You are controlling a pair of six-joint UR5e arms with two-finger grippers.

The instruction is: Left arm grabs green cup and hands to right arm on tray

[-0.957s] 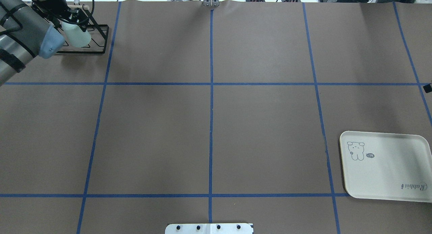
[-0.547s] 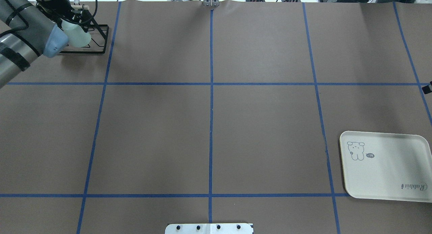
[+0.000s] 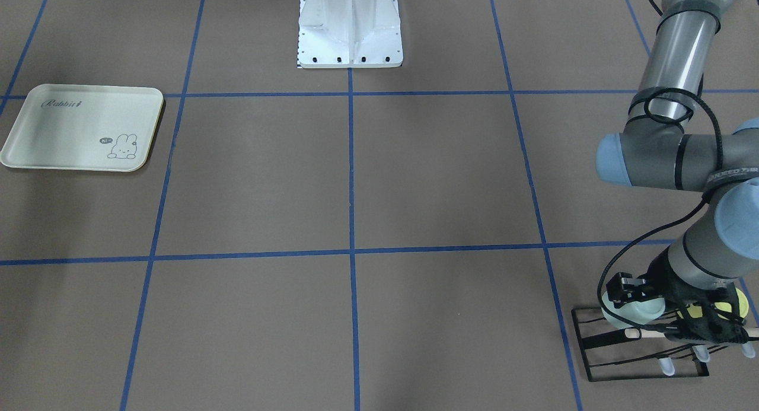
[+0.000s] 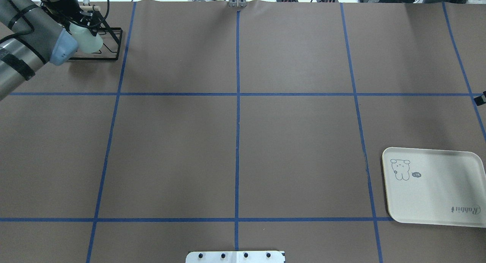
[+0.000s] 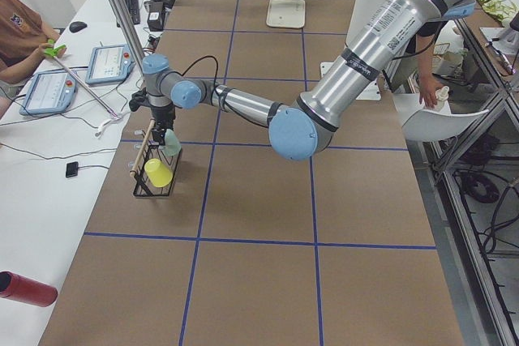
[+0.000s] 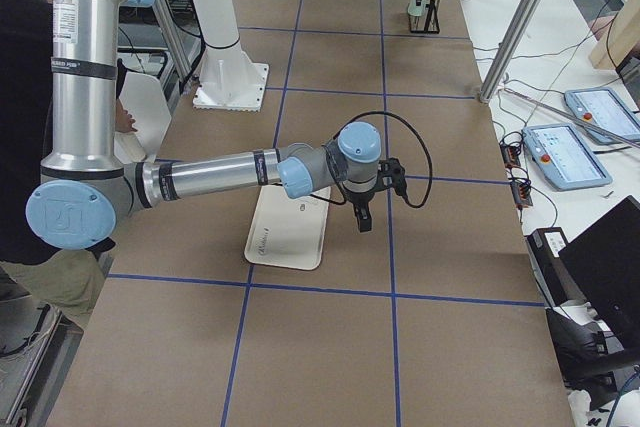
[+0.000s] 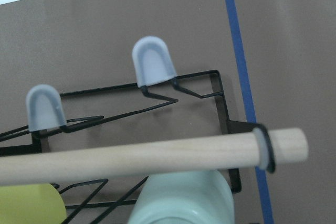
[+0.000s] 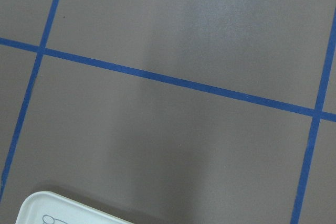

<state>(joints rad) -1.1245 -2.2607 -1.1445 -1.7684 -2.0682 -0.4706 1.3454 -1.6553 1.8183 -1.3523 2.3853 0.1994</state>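
The left gripper (image 5: 165,134) points straight down, its tip right at the small pale mint-green plastic cup (image 4: 91,43). Whether its jaws are clamped on the cup or merely close to it cannot be told. The cup hangs tilted on a black wire rack (image 4: 120,43) below the gripper, just under the rack's round wooden dowel (image 7: 157,153), with a yellow-green plastic cup (image 5: 158,173) beside it. Behind the gripper, the silver-grey left arm (image 3: 676,162) is stretched out long, wrist bent down over the rack. Well apart from all this, the right gripper (image 6: 362,219) also points down over the brown paper-covered table (image 4: 296,153), just beside the cream rectangular plastic tray (image 4: 436,194). How far it is open cannot be told. The right arm (image 6: 215,177) reaches out low and level.
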